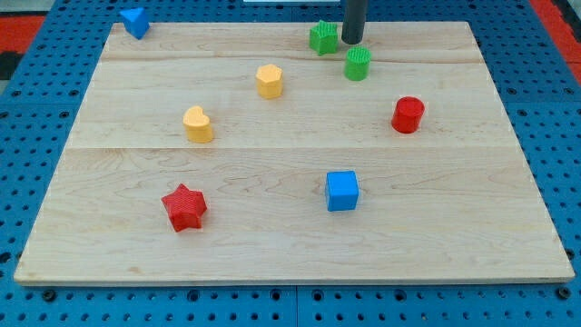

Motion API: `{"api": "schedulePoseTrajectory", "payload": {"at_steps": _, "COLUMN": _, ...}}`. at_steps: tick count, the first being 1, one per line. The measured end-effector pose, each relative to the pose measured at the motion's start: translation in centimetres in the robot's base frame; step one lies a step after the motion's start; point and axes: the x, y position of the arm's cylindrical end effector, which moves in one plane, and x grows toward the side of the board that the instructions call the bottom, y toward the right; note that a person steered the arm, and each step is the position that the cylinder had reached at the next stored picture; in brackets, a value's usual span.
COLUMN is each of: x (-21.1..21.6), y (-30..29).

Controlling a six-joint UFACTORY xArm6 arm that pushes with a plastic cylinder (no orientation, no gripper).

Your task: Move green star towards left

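The green star (323,37) sits near the view's top edge of the wooden board (136,236), right of the middle. My tip (351,42) stands just to the star's right, close to it or touching it; I cannot tell which. A second green block (358,64), roundish, lies just below and to the right of my tip.
A yellow hexagon block (270,81) lies left of the green blocks. A yellow heart block (197,124) sits lower left. A red cylinder (408,115) is at the right. A blue cube (342,191) and a red star (184,207) lie lower down. A blue block (135,21) rests at the top left corner.
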Motion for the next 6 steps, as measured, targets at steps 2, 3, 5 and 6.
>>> {"api": "schedulePoseTrajectory", "payload": {"at_steps": 2, "x": 0.0, "y": -1.2}}
{"api": "schedulePoseTrajectory", "payload": {"at_steps": 3, "x": 0.0, "y": -3.4}}
{"api": "schedulePoseTrajectory", "payload": {"at_steps": 5, "x": -0.2, "y": -6.6}}
{"api": "schedulePoseTrajectory", "payload": {"at_steps": 6, "x": -1.0, "y": -6.6}}
